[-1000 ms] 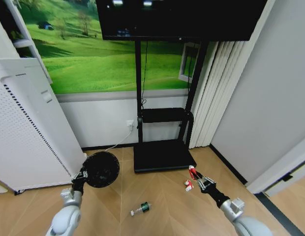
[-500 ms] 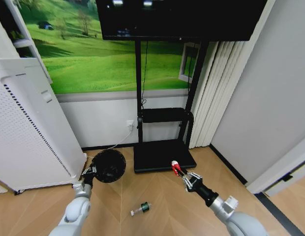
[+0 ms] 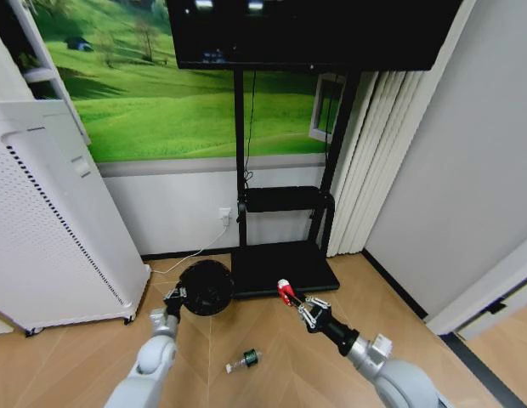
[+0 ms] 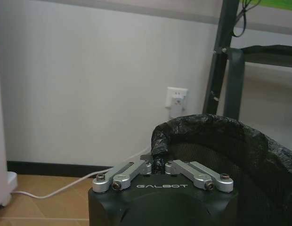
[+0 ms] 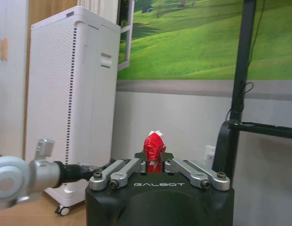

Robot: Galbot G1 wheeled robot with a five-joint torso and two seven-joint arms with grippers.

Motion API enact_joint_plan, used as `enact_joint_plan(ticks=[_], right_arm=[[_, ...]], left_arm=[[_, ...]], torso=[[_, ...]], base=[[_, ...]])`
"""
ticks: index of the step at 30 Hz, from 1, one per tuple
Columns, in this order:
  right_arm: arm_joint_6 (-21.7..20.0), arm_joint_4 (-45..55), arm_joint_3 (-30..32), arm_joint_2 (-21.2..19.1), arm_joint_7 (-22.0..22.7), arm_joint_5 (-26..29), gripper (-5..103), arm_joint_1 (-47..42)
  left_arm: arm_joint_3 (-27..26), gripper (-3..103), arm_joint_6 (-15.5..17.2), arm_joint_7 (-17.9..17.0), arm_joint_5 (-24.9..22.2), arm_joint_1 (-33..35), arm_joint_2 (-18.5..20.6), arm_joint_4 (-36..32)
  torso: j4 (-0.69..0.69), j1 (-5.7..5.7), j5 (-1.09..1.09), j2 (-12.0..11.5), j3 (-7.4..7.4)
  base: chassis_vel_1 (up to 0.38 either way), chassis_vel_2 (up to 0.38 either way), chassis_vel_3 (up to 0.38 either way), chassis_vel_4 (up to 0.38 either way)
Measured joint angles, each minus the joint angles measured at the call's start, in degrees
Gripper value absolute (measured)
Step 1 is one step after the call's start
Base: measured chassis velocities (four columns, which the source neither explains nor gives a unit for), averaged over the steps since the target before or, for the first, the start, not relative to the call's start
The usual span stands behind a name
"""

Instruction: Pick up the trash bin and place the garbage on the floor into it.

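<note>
The left gripper (image 3: 176, 297) holds the bin (image 3: 206, 288) off the floor (image 3: 280, 357), its jaws closed on the rim; in the left wrist view the jaws (image 4: 158, 165) pinch the edge of the black liner on the bin (image 4: 231, 155). The bin hangs in front of the black TV stand (image 3: 285, 265), just beside its base, with its opening tilted toward the camera.

The right gripper (image 3: 292, 299) is raised to the right of the bin, near it but apart, jaws closed on a red-and-white packet (image 3: 284, 290). In the right wrist view the packet (image 5: 154, 147) sticks up from between the closed jaws (image 5: 154, 162), and the left arm (image 5: 23, 175) reaches across in front of the white appliance (image 5: 70, 94).

1 small bottle (image 3: 244, 360) with a green label lies on its side on the floor, between the 2 arms and nearer the robot.
</note>
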Motion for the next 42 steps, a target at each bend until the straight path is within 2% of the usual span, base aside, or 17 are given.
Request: enact_joint_plan(ticks=[9,18,33,42], right_arm=[[0.4,-2.4,-5.1,0.6,-0.6,-1.0,13,3.7],[-0.2,-5.4,-8.1,0.6,1.5,-0.2,13,8.3],[-0.9,-12.5,-15.7,2.2,3.7,-0.3,13,16.2],[-1.1,-14.6,-17.3,3.1,4.0,-0.8,13,17.7]], left_arm=[[4.8,7,-0.7,0.8,3.8,-0.2,-6.0,3.3],[7.2,7,-0.4,0.4,4.1,0.3,-9.4,3.6],[8.5,7,-0.4,0.4,3.4,2.4,-8.8,1.7],[8.3,7,-0.4,0.4,2.3,2.2,-7.9,1.2]], torso=[[0.0,0.0,0.0,0.0,0.0],[0.0,0.0,0.0,0.0,0.0],[0.01,0.0,-0.01,0.0,0.0],[0.01,0.0,-0.01,0.0,0.0]], base=[[0.0,0.0,0.0,0.0],[0.0,0.0,0.0,0.0],[0.0,0.0,0.0,0.0],[0.0,0.0,0.0,0.0]])
